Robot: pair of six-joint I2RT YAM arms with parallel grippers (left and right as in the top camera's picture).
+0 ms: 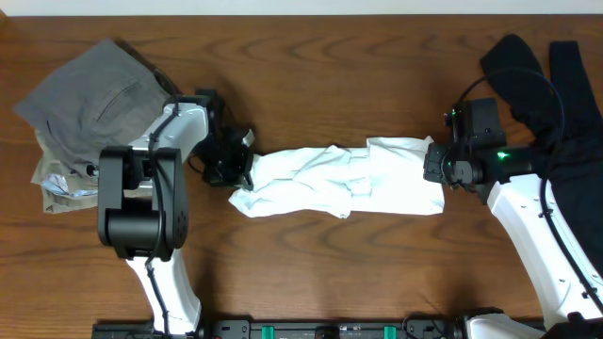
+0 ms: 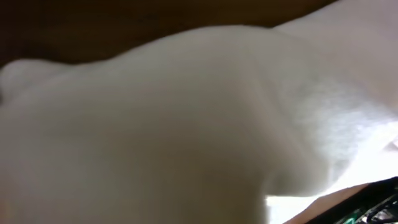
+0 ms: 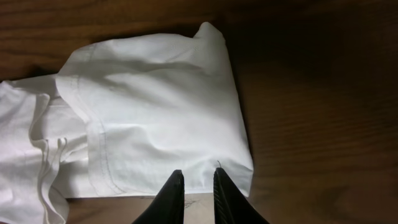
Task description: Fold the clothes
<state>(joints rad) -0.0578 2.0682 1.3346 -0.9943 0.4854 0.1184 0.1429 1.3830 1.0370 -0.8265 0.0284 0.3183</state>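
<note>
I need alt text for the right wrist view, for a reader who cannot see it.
A partly folded white T-shirt lies on a brown wooden table. The right gripper hovers over the shirt's near edge, its black jaws almost closed; they pinch no cloth.

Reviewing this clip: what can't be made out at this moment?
Left hand: the left wrist view is all blurred white T-shirt. Overhead, cloth hides its fingertips, so the grip is unclear.
Right hand: the right wrist view crops its fingers at the bottom edge, but they are clear of the hem.
Black garment: cut off by the overhead view's right edge.
Khaki trousers: mostly under the grey trousers.
</note>
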